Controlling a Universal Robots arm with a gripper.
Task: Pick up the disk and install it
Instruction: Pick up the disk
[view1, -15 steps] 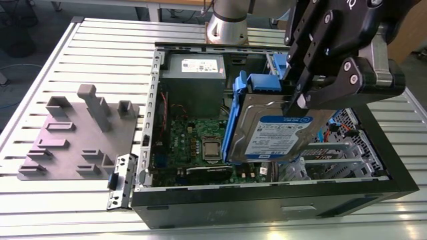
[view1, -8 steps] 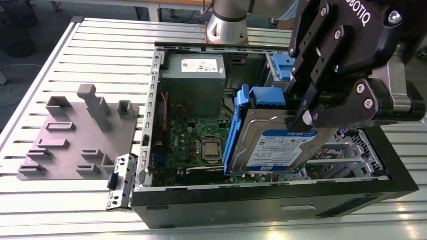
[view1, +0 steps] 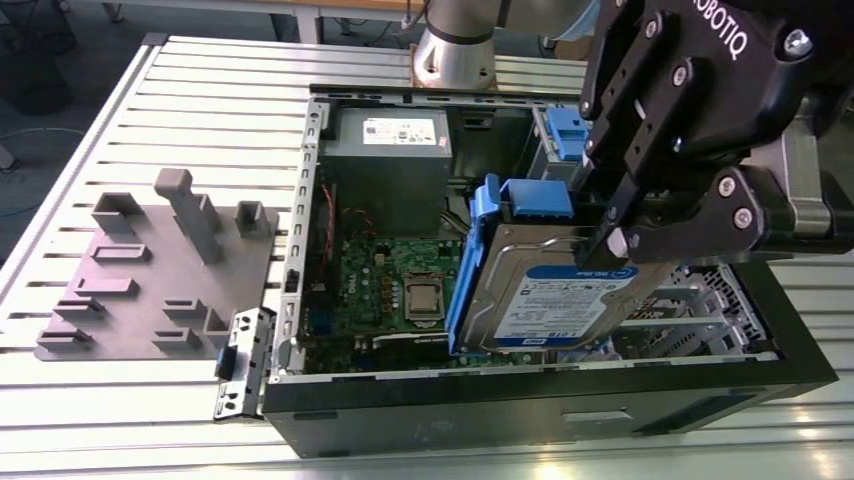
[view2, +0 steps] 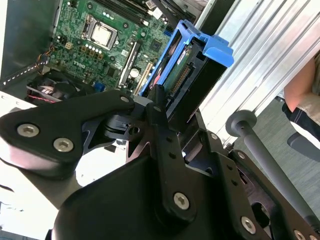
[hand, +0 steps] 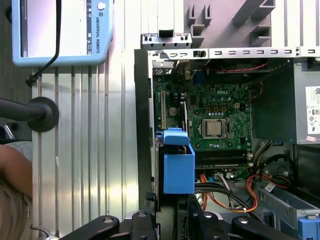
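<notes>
Exterior view | gripper (view1: 611, 240) clamped on disk (view1: 547, 295), tilted over open computer case (view1: 441, 425) | disk likely rigid, weighty, shock-sensitive | best held by side edges, not label

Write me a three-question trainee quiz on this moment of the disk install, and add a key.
1. True or false: the disk lies flat on the slatted table.
2. Pick one. The gripper is: A) open, holding nothing; B) shut on the disk; C) shut on nothing.
3. Short answer: over what open thing is the disk held, tilted?
Key: 1 false; 2 B; 3 the computer case.
</notes>
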